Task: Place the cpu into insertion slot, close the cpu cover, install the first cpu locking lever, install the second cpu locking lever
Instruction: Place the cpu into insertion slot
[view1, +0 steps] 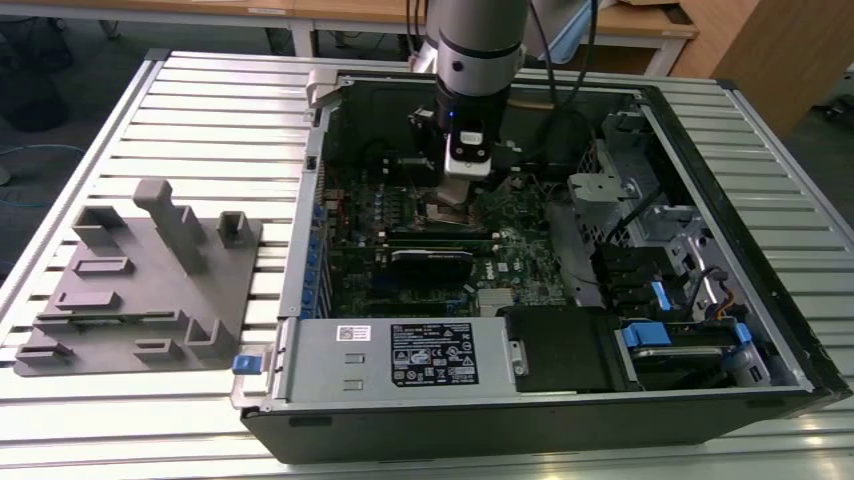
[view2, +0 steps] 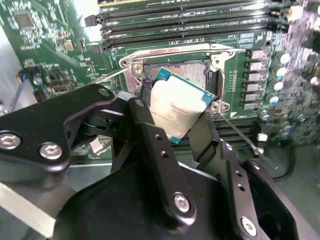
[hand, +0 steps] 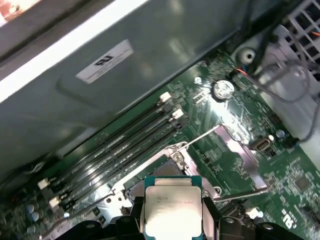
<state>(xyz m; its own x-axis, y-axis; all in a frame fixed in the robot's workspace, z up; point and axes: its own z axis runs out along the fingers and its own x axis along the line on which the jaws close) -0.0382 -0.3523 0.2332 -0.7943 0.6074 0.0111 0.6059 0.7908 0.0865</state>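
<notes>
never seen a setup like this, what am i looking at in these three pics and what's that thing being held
A robot arm reaches into an open computer case lying on a slatted table; a grey plastic holder sits beside it. The exterior view looks from off the arm; both wrist views ride on it. Its gripper pinches the cpu, a small silver chip, between two black fingers, held over the insertion slot on the green motherboard.

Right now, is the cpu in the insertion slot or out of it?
Out. In the second wrist view the gripper holds the cpu tilted over the insertion slot, whose contact field lies bare beneath it.
</notes>
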